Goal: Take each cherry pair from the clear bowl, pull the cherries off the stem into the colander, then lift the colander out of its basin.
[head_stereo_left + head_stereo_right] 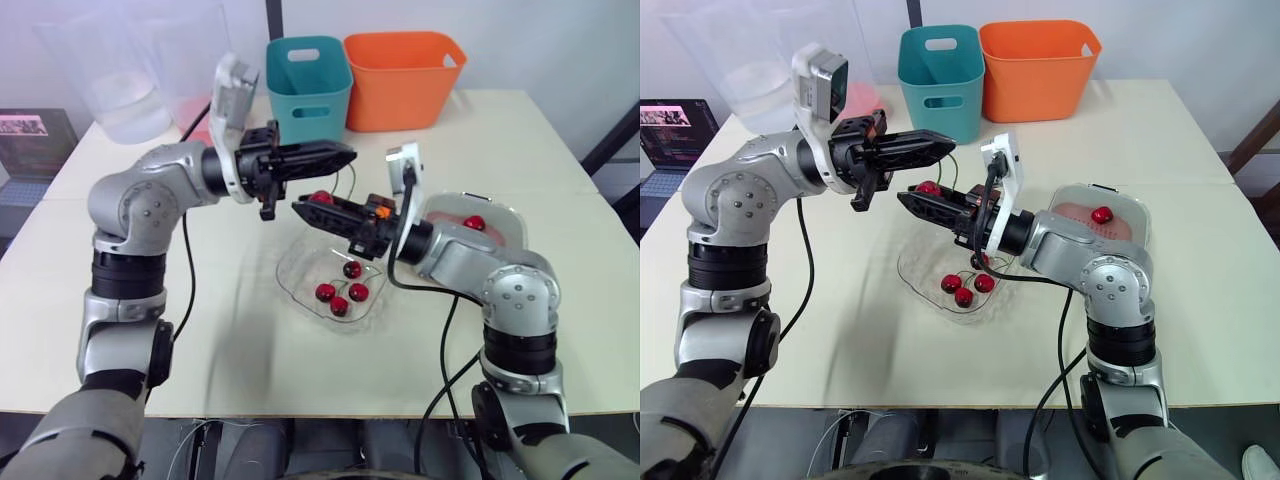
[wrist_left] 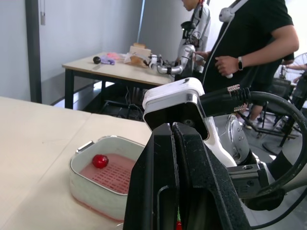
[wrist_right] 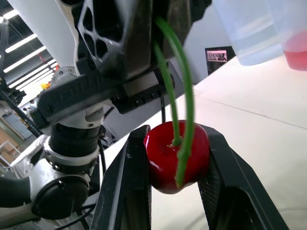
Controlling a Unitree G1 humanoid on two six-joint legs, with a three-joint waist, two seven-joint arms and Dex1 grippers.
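Observation:
Above the clear bowl (image 1: 290,270) my left gripper (image 1: 348,153) is shut on the green stem (image 3: 184,96) of a cherry pair. Just below it, my right gripper (image 1: 303,210) is shut on one red cherry (image 3: 175,160) of that stem, its fingers (image 3: 129,191) pressing on both sides. Several cherries (image 1: 340,290) with stems lie in the bowl. To the right stands the white basin with the pink colander (image 1: 505,215) inside, holding one loose cherry (image 1: 474,223). The left wrist view shows the same colander (image 2: 110,167) and cherry (image 2: 100,161) beyond my shut left fingers (image 2: 192,191).
A teal bin (image 1: 308,85) and an orange bin (image 1: 403,78) stand at the table's back edge. Clear plastic containers (image 1: 130,90) sit at the back left, a laptop (image 1: 30,140) off the left edge. A person (image 2: 249,52) stands beyond the table's right side.

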